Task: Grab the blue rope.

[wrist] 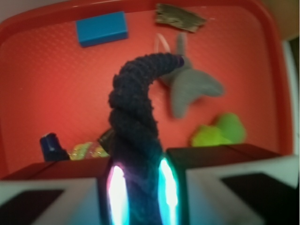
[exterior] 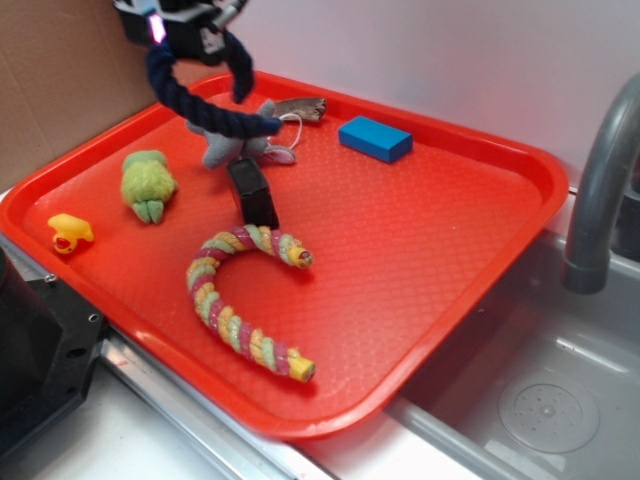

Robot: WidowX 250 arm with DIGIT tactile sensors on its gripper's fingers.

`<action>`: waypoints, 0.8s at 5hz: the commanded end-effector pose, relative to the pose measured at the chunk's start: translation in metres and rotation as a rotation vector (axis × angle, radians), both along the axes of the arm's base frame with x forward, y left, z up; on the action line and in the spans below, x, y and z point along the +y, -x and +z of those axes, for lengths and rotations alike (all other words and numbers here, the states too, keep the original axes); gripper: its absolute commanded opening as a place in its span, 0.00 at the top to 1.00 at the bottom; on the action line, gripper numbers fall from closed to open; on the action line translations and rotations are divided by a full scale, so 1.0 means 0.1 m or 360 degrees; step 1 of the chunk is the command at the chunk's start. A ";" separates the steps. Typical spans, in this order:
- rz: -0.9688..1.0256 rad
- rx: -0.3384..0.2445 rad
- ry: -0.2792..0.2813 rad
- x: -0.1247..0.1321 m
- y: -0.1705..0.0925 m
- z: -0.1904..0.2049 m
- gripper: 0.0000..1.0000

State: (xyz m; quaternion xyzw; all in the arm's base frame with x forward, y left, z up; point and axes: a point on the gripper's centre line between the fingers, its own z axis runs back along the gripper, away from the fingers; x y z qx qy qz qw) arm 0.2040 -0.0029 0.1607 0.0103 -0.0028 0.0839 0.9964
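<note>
Tool (wrist: 139, 187) is cropped at the exterior view's top edge; its fingers pinch the blue rope (exterior: 205, 105), lifted above the red tray (exterior: 420, 250) at 11 o'clock.

Kitchen-style mock-up, grey faucet (exterior: 600, 190), steel sink (exterior: 540, 400), red tray (exterior: 420, 300) of toys

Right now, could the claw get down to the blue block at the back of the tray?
Probably not yet: the claw is shut on the blue rope, which hangs beneath it. The blue block itself lies uncovered on the tray, so the way looks free once the rope is released.
</note>
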 end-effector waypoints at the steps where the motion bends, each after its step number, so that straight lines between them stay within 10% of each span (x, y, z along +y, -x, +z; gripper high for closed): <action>1: 0.0037 -0.0005 -0.0100 0.21 0.66 0.81 1.00; 3: -0.0049 -0.0104 0.0099 0.45 0.79 0.83 1.00; 4: -0.0241 -0.0146 0.0136 0.12 0.52 0.91 1.00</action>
